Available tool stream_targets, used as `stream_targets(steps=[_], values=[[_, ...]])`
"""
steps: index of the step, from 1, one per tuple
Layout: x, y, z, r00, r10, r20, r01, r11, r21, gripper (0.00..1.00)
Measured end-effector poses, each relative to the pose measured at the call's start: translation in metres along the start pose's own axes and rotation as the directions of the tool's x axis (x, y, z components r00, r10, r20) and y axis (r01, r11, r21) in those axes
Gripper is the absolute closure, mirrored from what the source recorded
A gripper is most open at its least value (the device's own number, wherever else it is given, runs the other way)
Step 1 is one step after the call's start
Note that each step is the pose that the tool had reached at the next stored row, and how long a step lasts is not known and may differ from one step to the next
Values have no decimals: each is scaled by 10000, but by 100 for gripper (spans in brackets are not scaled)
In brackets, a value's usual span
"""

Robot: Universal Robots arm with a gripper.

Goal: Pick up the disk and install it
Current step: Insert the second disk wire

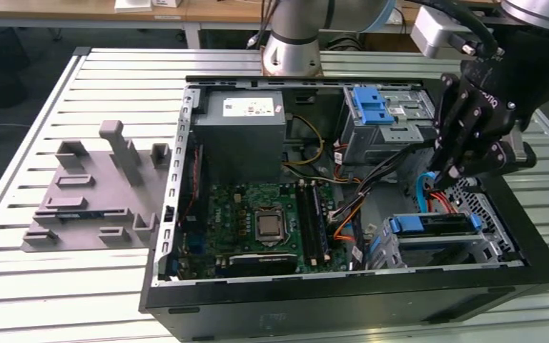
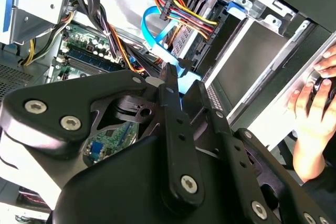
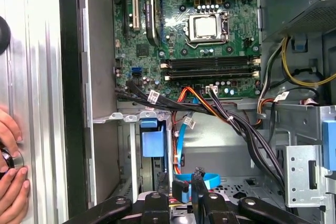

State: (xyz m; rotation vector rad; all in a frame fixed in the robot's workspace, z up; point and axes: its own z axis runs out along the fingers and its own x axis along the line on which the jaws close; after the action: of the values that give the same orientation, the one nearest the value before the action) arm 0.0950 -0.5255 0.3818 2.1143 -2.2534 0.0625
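Note:
The disk (image 1: 439,224) lies inside the lower drive cage at the front right corner of the open computer case, with its blue end handle (image 1: 407,226) facing the motherboard. In the first wrist view the same blue handle (image 3: 153,143) shows in the cage's mouth. My gripper (image 1: 454,174) hangs above and just behind that cage, apart from the disk, over a looping blue data cable (image 1: 425,187). In both wrist views its fingertips (image 2: 169,78) sit close together, so the gripper (image 3: 184,182) is shut with nothing seen in it.
Bundles of black and coloured cables (image 3: 220,111) run between the motherboard (image 1: 265,221) and the cage. An upper drive bay with a blue latch (image 1: 370,107) and the grey power supply (image 1: 244,121) stand at the back. A grey fixture (image 1: 94,193) lies on the slatted table. A person's hand (image 3: 10,156) rests beside the case.

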Motion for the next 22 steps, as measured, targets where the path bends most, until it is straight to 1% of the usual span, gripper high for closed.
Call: stream_targets(steps=[8,15,16,17,18,22], values=[[-3,-1,47,10000,1,-40,-1,10000,3,69],[-4,-1,57,10000,0,-42,0,10000,3,70],[-4,-2,61,10000,0,-43,0,10000,3,77],[-4,-2,64,10000,0,-45,0,10000,3,77],[-5,-2,69,10000,0,-45,0,10000,3,84],[-6,-2,92,10000,0,-44,0,10000,3,84]])
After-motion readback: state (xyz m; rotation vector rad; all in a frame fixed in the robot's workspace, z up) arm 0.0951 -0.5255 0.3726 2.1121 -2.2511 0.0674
